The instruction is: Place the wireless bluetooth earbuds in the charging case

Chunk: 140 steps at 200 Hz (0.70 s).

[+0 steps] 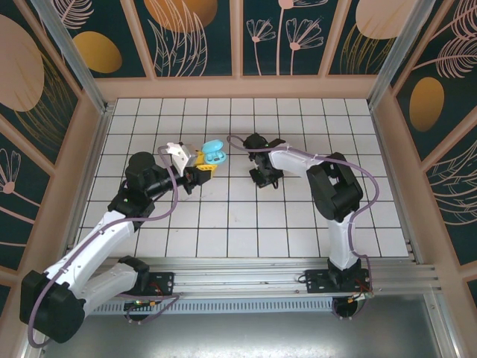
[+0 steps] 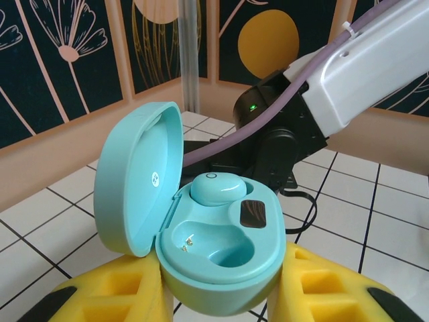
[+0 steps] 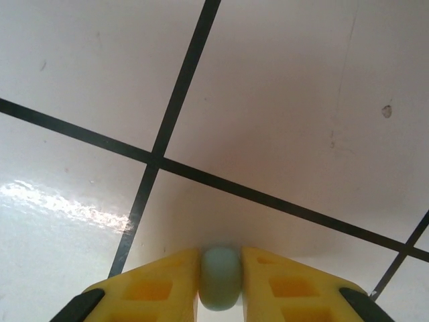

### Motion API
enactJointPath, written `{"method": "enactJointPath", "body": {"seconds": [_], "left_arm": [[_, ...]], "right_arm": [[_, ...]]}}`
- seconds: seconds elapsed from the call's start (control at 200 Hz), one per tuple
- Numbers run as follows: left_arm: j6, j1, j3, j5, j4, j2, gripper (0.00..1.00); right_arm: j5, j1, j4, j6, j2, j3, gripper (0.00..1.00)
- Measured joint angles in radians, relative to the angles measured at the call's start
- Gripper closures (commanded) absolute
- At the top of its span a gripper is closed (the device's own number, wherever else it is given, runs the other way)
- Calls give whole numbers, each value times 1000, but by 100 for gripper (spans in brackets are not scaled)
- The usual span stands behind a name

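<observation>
My left gripper [image 1: 203,170] is shut on the base of the light teal charging case [image 2: 221,268], held between its yellow fingers [image 2: 114,295] high above the table. The lid [image 2: 137,178] stands open to the left. One teal earbud [image 2: 216,188] sits in the far slot, and the near slot [image 2: 224,245] is empty. In the top view the case [image 1: 214,154] is left of the right arm's wrist. My right gripper [image 1: 264,179] points down at the tiles, part open around a second teal earbud [image 3: 221,278] between its yellow fingers [image 3: 157,288].
The white tiled table [image 1: 298,119] is boxed in by patterned walls [image 1: 194,37]. The right arm's white link and purple cable [image 2: 348,74] pass close behind the open case. An aluminium rail [image 1: 253,268] runs along the near edge.
</observation>
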Motion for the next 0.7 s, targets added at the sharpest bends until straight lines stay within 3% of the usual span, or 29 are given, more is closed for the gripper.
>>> {"method": "enactJointPath", "body": {"seconds": [0.185, 0.33, 0.515, 0.701], "left_arm": [[0, 0, 0, 0, 0, 0, 79], [0, 0, 0, 0, 0, 0, 80], [-1, 0, 0, 1, 1, 2, 79], [-2, 0, 18, 8, 27, 58, 79]], "right_arm": [[-54, -29, -4, 24, -1, 6, 86], [-167, -116, 7, 70, -26, -10, 87], [-302, -235, 14, 119, -122, -46, 88], [-394, -256, 30, 171, -241, -47, 88]]}}
